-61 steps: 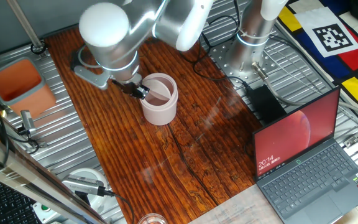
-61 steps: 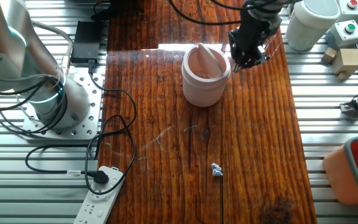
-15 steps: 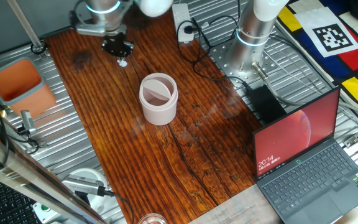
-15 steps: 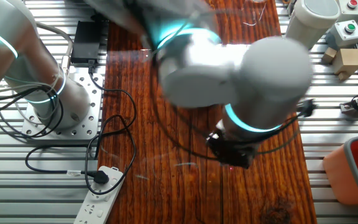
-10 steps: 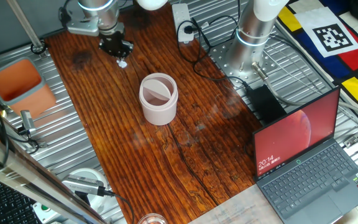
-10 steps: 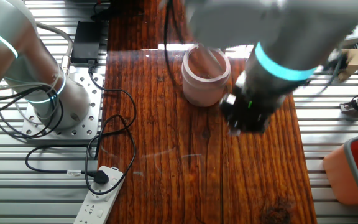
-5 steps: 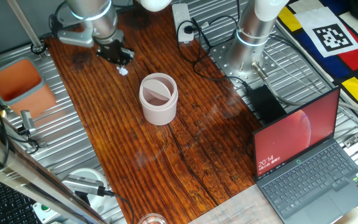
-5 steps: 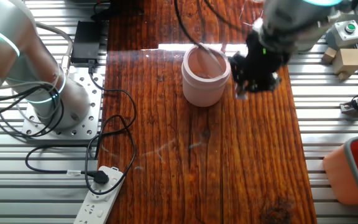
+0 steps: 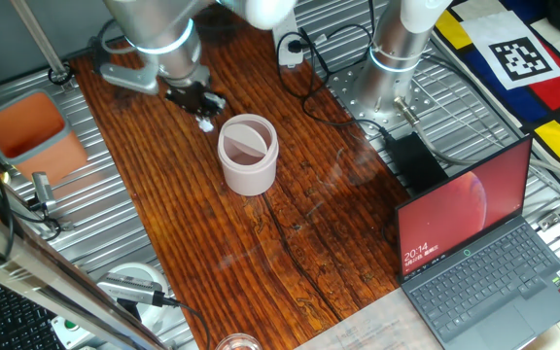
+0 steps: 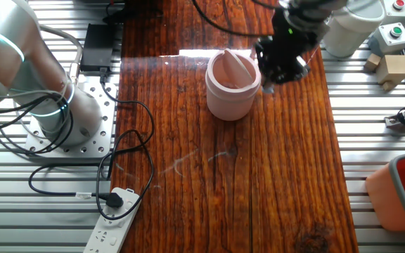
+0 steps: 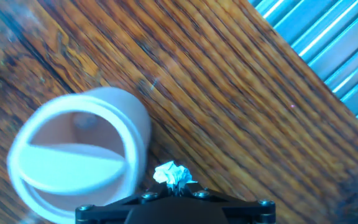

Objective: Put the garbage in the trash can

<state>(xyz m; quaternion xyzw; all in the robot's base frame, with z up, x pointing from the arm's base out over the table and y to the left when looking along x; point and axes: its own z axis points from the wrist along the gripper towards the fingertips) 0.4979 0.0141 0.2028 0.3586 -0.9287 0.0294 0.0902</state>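
My gripper [image 9: 202, 114] is shut on a small crumpled white paper wad [image 9: 205, 123] and holds it above the wooden table, just beside the rim of the pale pink trash can [image 9: 249, 154]. In the hand view the wad [image 11: 172, 175] sticks out between the closed fingertips, right of the can [image 11: 79, 152], whose round flap lid is tilted. In the other fixed view the gripper [image 10: 278, 70] hangs just right of the can [image 10: 233, 83]; the wad is hard to make out there.
An orange-red tub [image 9: 29, 128] stands on the left metal rail. An open laptop [image 9: 482, 243] sits at the right front. A power strip [image 10: 116, 219] with cables and the arm's base [image 10: 51, 116] are on the metal frame.
My gripper has moved from the far end of the table toward the trash can with the wad in it, and now hangs next to the can's rim.
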